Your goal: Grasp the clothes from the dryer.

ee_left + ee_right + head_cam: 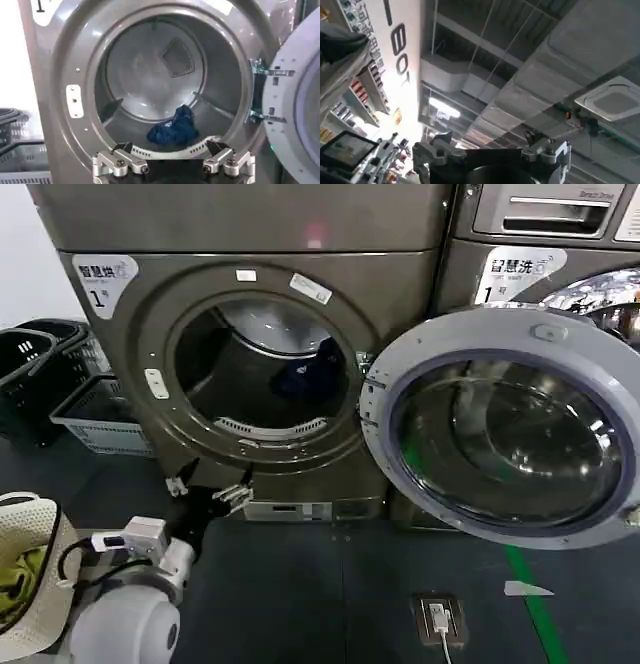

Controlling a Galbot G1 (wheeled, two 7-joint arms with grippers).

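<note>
Left gripper (172,162) spread, empty, low before dryer (130,374) mouth; clothes (172,130) on drum floor. Right gripper (490,155) spread, facing ceiling.

Dryer (150,364) mouth unobstructed; door (505,429) swung wide right; clothes (172,130) low in drum, room above

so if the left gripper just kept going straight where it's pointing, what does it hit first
Probably the small dark navy-blue fabric bundle on the silver drum floor; the open left gripper faces the brown-grey dryer's round mouth, and nothing shows between. Depth is unclear.
</note>
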